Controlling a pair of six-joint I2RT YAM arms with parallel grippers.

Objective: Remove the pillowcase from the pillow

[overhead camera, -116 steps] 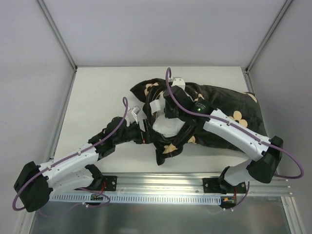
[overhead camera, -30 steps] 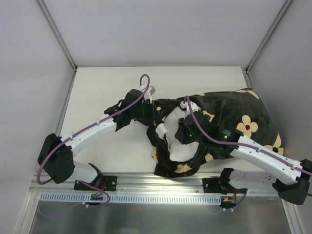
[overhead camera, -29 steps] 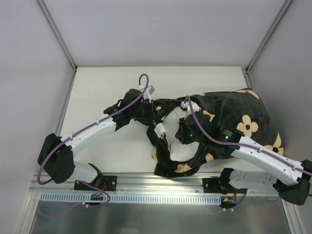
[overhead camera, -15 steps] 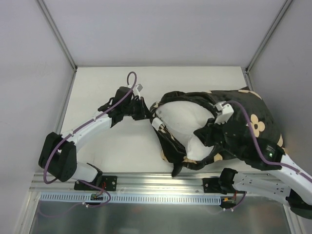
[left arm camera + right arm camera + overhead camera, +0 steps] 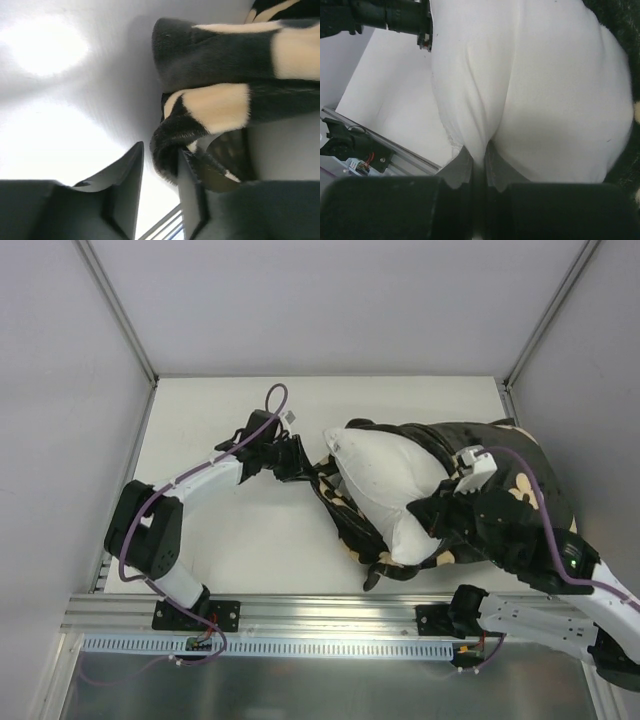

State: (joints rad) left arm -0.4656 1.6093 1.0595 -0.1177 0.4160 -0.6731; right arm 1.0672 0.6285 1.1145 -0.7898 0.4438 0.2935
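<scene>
The white pillow [image 5: 385, 490] lies half out of the black, tan-flowered pillowcase [image 5: 500, 440], one pointed corner poking toward the left. My right gripper [image 5: 425, 512] is shut on a fold of the pillow [image 5: 545, 85], its jaws [image 5: 479, 150] pinching the white cloth. My left gripper [image 5: 305, 468] sits at the pillowcase's left edge. In the left wrist view its jaws [image 5: 161, 149] stand slightly apart. A rolled hem of the pillowcase [image 5: 215, 75] hangs between them against the right finger [image 5: 187, 180], with a gap to the left finger.
The white table [image 5: 220, 540] stretches to the left of the bedding. An aluminium rail [image 5: 330, 625] runs along the near edge with both arm bases on it. Frame posts rise at the back corners. The left arm [image 5: 385, 15] shows in the right wrist view.
More of the white pillow has come out as the right gripper drew it to the right. The left jaws have parted from a tight grip on the pillowcase hem.
</scene>
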